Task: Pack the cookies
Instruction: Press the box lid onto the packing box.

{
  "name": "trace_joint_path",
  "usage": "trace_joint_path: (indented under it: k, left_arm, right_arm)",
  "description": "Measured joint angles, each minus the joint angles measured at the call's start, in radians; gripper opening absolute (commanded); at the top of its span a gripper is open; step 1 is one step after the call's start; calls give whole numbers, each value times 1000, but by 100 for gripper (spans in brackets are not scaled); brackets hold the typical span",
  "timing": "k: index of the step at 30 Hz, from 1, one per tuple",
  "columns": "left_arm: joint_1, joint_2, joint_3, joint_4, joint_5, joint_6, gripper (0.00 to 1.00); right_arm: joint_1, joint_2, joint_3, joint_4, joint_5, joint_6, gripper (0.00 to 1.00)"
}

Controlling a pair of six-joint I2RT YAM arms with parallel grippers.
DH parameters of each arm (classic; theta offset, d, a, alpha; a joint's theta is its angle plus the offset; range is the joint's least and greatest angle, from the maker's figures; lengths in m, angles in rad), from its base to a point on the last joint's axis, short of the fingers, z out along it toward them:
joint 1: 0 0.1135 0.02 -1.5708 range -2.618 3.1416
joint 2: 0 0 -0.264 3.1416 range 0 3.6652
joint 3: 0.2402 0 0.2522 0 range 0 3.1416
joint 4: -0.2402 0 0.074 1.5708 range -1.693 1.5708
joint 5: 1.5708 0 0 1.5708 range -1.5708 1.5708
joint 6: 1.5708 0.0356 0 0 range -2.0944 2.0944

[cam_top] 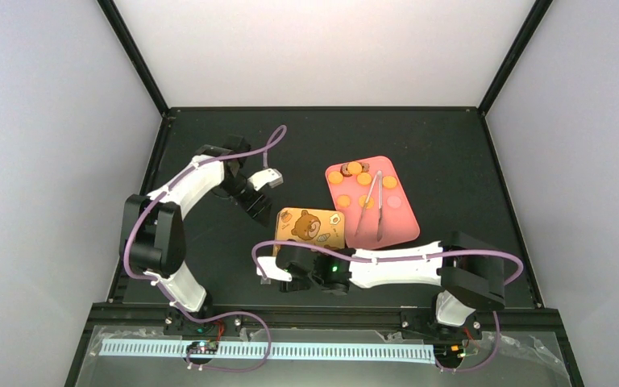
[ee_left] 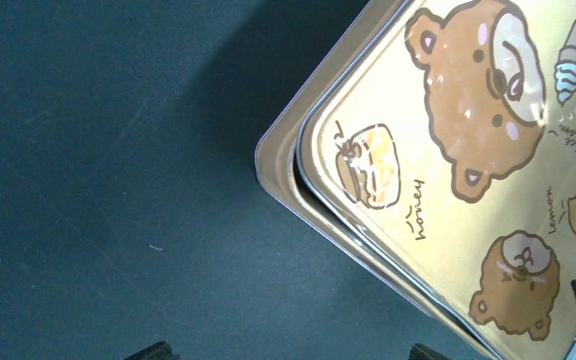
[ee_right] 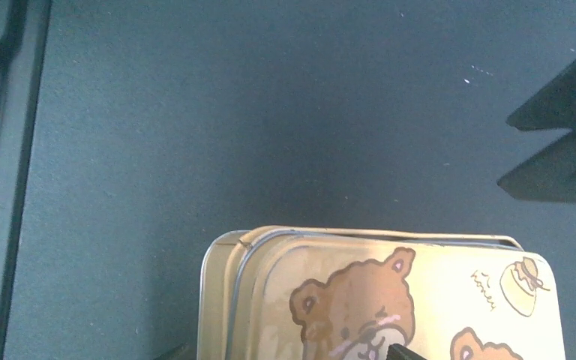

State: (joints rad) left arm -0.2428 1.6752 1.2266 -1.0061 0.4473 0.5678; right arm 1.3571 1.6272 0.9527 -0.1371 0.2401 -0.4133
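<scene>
Meanwhile the cookies (cam_top: 358,173) lie on the pink tray (cam_top: 403,230) around the metal tongs (cam_top: 373,205), right of the closed bear-printed tin (cam_top: 310,228), where the left gripper (cam_top: 259,208) hovers with jaws wide and empty and the right gripper (cam_top: 284,260) sits at the near corner, its hold impossible to tell

Orange-golden round cookies (cam_top: 363,179) and metal tongs (cam_top: 375,193) lie on a pink rectangular tray (cam_top: 399,226) — a yellow bear-printed tin (cam_top: 310,227) just beside.

Small orange and brown cookies (cam_top: 363,178) lie on pink tray (cam_top: 403,226)
</scene>
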Motion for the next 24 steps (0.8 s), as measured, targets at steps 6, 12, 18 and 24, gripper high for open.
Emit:
trace_joint_path:
  k: [6, 12, 18, 24]
  left_arm:
    - [-12, 0, 0, 0, 39, -3, 83]
    - [-27, 0, -8, 13, 87, -38, 83]
    - [-44, 1, -20, 37, 138, -95, 82]
    - [-59, 3, -62, 55, 180, -128, 79]
  right_arm:
    - [-7, 0, 42, -35, -38, 32, 77]
    - [-90, -153, 32, -54, -105, 171, 90]
    - [-322, -421, -82, -40, -143, 469, 99]
    - [-469, -508, -249, -99, -198, 734, 99]
